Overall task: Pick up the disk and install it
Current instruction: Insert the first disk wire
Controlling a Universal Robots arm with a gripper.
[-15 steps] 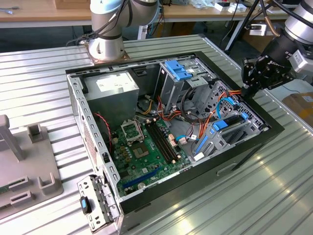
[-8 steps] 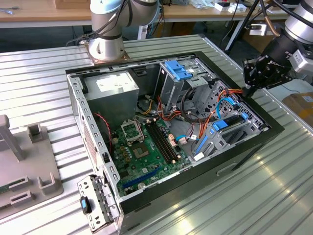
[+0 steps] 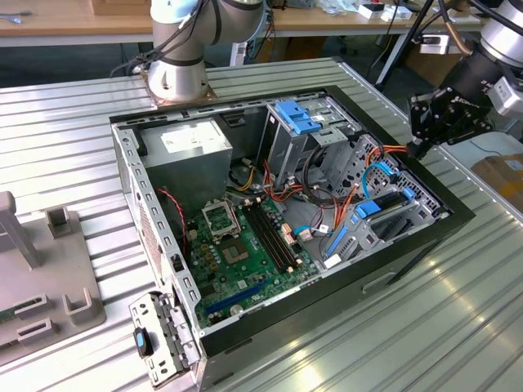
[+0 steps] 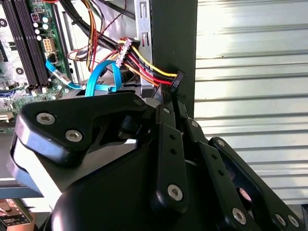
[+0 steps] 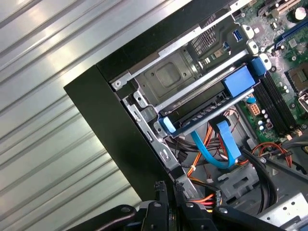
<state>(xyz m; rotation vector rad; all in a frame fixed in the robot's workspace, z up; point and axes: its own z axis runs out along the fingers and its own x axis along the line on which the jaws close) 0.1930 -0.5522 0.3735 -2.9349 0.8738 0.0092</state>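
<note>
Your pincer (image 3: 417, 147), fingers together on a power cable's connector, hovers at the case (image 3: 458, 214) rim, while the disk (image 3: 380, 214) lies in its bay at the pincer's 7 o'clock in the exterior view, long axis 8-to-2.

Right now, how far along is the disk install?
Done, apparently: the disk in its blue carrier lies in the bay at the corner of the case. In hand: the gripper hangs over the case's edge beside that bay, carrying no disk. Left: I can't tell whether the disk is fully seated or cabled.
</note>
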